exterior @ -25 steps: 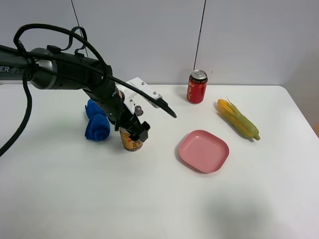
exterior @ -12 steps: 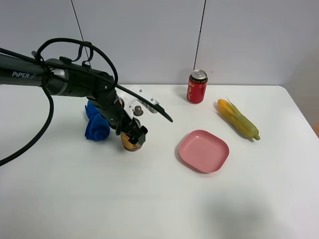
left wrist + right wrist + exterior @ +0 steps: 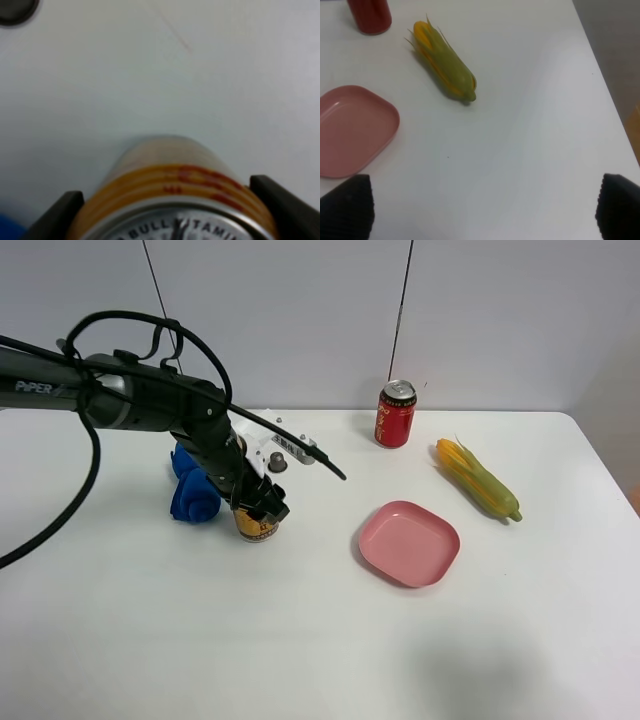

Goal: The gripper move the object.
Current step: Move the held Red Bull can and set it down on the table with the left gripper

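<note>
Left wrist view shows the left gripper [image 3: 172,212] with its fingers [image 3: 59,212] clamped on both sides of the can [image 3: 175,182], which stands upright on the table [image 3: 200,75]. Since a second ago, gripper and can have slid a little toward the cloth [image 3: 193,492], which is now just beside the can. The right gripper [image 3: 482,210] hangs over the table with fingers apart. Farther off lie the plate [image 3: 408,542], the corn [image 3: 478,478] and the red can [image 3: 395,414].
</note>
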`<act>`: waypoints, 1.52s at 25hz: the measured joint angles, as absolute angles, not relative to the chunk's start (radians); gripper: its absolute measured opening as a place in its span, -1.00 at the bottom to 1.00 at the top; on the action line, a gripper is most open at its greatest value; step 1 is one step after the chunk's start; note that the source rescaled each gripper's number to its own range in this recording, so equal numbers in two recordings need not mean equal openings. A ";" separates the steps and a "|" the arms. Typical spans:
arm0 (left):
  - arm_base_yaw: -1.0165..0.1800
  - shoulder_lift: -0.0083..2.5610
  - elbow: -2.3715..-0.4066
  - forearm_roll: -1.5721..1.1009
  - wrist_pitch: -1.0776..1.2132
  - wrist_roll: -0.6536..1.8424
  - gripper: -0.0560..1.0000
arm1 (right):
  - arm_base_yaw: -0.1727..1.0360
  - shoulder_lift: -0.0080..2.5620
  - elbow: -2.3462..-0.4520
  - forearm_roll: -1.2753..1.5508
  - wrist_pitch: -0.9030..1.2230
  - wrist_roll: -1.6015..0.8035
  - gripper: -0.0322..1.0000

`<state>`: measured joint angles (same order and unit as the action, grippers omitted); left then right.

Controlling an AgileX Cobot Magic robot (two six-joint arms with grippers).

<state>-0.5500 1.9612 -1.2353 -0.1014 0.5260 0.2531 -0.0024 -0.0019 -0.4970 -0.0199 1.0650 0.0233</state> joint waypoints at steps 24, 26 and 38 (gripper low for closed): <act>0.007 1.704 -1.236 0.082 0.733 -0.258 -0.80 | -0.002 -0.002 -0.497 -0.020 1.065 0.023 1.00; 0.002 1.747 -1.236 0.052 0.730 -0.258 -0.80 | -0.002 -0.002 -0.497 -0.020 1.065 0.023 1.00; -0.006 1.947 -1.235 0.008 0.577 -0.239 -0.80 | -0.002 -0.002 -0.497 -0.020 1.065 0.023 1.00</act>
<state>-0.0063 1.9470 -1.2352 0.0084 0.5766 -0.2385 -0.0024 -0.0019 -0.4970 -0.0199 1.0650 0.0233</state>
